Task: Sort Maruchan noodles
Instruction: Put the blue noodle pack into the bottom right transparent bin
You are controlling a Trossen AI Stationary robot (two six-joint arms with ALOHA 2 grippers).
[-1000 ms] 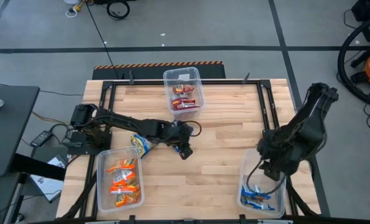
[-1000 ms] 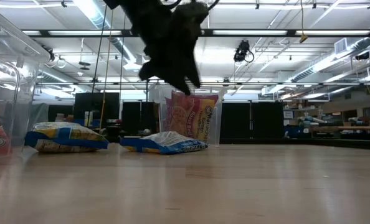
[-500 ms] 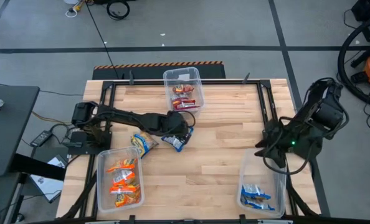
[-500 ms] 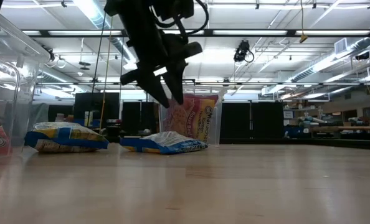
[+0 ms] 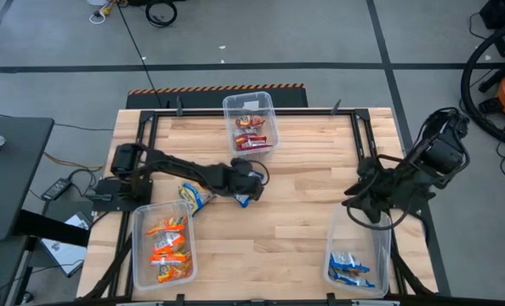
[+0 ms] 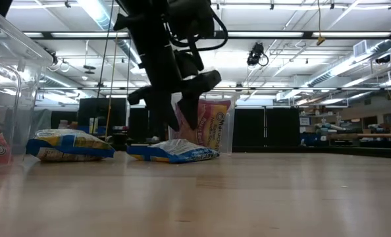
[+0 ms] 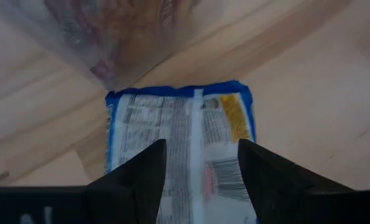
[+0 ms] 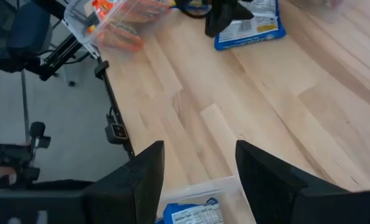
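High view: three clear bins are set at separate edges of the desk (image 5: 303, 221), one per colour, so sorting is readable at a glance: an orange-packet bin (image 5: 162, 241) at the near left, a red-packet bin (image 5: 251, 125) at the far middle, a blue-packet bin (image 5: 356, 255) at the near right. Two blue-and-yellow packets are left loose on the wood: one (image 5: 195, 197) just beside the orange bin, another (image 5: 242, 197) under the left hand (image 5: 251, 184), which is reached out over it, judged to be lining up a pick. The right hand (image 5: 360, 206) is held well above the far end of the blue bin, nothing seen in it. Low view: the left hand (image 6: 176, 115) is seen hanging fingers-down and spread directly above the nearer blue packet (image 6: 172, 151), not yet touching; the second loose packet (image 6: 69, 145) lies flat to one side, the red bin (image 6: 202, 124) stands behind. Left wrist view: the two fingers (image 7: 135, 180) are seen apart, both over the blue packet (image 7: 182, 140) lying label-back up, so a closing would pinch it across its width. Right wrist view: the right fingers (image 8: 141, 174) are apart and empty; one blue packet (image 8: 191, 214) is seen already in the bin below, and the loose packet (image 8: 247, 28) with the other arm over it shows far off.
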